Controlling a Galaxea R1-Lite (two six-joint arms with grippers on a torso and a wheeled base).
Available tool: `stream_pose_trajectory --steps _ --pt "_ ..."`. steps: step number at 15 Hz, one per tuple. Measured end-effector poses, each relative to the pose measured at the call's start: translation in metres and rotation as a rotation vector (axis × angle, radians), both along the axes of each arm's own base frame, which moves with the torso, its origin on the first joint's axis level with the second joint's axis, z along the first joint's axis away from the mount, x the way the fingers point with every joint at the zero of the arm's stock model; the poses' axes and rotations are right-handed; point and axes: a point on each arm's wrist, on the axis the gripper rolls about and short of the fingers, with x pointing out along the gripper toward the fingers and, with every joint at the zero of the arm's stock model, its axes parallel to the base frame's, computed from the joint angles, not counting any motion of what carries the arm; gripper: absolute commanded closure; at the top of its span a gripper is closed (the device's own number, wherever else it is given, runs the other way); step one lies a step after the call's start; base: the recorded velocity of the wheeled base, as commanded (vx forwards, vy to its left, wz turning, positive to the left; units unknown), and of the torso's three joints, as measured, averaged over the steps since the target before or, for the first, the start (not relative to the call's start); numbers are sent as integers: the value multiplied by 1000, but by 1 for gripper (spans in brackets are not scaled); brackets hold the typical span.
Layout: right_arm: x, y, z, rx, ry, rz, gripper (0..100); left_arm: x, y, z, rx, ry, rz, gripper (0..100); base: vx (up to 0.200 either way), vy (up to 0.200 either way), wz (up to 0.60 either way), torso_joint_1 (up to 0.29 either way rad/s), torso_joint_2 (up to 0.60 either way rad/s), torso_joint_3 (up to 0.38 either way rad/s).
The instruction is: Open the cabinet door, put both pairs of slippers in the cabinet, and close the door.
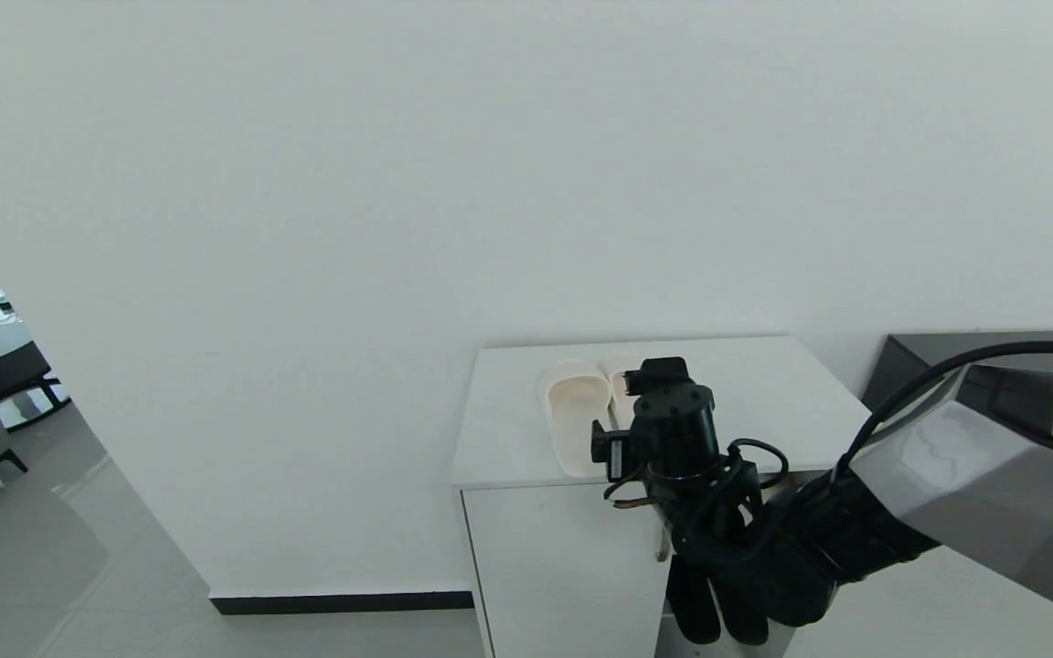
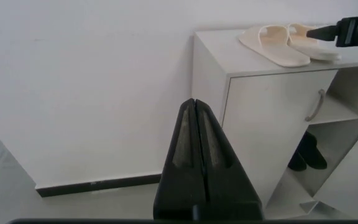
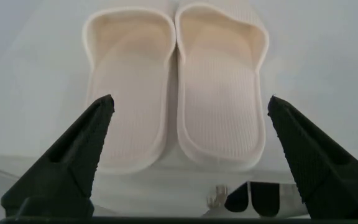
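R gripper released, cream pair just ahead.
Pair is seen on cabinet top, centred to the gap; both should be squeezed together from outer sides. L gripper clenched, empty.

A cream pair of slippers is laid side by side, touching, soles down, on top of the white cabinet. A black pair is seen inside under a shelf, beside a door panel fitted with a metal handle.
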Motion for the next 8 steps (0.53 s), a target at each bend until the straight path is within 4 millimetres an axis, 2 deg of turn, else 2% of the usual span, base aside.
stream_pose_trajectory --steps 5,8 --pt "24 7 -8 11 -9 28 0 0 0 0 0 0 2 100 0 0 0 0 0 0" --pt "30 10 -14 10 -6 31 0 0 0 0 0 0 1 100 0 0 0 0 0 0"
